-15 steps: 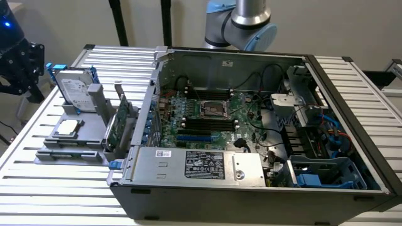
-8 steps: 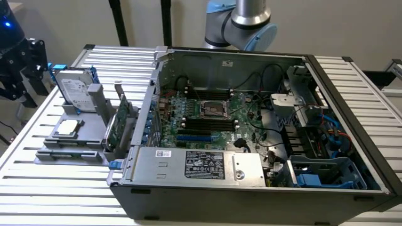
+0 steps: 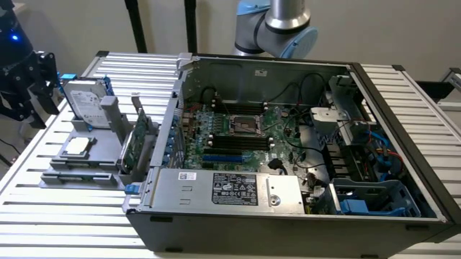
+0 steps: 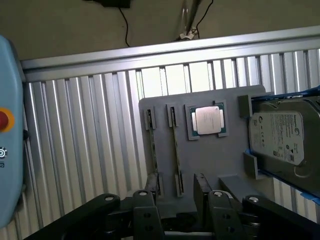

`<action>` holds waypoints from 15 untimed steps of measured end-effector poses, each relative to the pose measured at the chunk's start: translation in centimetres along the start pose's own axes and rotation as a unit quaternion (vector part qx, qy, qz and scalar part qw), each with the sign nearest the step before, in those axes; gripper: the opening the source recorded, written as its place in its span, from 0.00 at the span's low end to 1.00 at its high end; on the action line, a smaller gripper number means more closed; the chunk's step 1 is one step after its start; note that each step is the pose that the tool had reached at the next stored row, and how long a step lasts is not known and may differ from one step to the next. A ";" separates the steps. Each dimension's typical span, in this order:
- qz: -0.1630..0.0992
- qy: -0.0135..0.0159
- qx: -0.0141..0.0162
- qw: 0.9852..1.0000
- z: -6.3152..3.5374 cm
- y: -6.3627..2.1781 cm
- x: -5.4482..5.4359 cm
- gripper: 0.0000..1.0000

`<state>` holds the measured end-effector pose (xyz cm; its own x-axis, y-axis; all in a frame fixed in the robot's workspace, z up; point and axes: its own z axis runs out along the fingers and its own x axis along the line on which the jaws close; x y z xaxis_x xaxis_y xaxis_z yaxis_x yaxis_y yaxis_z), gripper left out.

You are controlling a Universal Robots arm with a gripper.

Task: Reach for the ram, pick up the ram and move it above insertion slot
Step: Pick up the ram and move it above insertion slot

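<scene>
I work over a slatted aluminium table (image 3: 65, 226) with a beige wall behind it. One open computer case (image 3: 288, 229) lies on the table, and black memory slots (image 3: 238, 141) show on its motherboard. Next to the case, on the exterior view's left, sits one gray holder (image 4: 210, 160). It carries one hard drive (image 4: 282, 132) in a blue frame, one green expansion card (image 3: 133, 148) standing upright, and one processor (image 4: 207, 121). The ram (image 4: 175, 147) stands on edge in a slot of the holder; seen edge-on, it is a long thin dark strip. A second similar strip (image 4: 152, 150) stands just beside it. My pincer (image 4: 172, 197) hangs over one end of those strips, fingers spread apart and holding nothing.
</scene>
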<state>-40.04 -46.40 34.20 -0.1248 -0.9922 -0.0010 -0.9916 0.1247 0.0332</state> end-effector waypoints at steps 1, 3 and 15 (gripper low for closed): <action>0.000 0.000 0.000 1.000 0.20 -0.01 0.0 0.42; 0.000 0.000 0.000 1.000 0.55 -0.02 0.0 0.42; -0.008 0.000 0.000 1.000 2.71 -0.18 0.6 0.42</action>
<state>-40.02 -46.99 31.48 -0.1083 -0.9941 -0.0009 -0.9936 0.1082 0.0329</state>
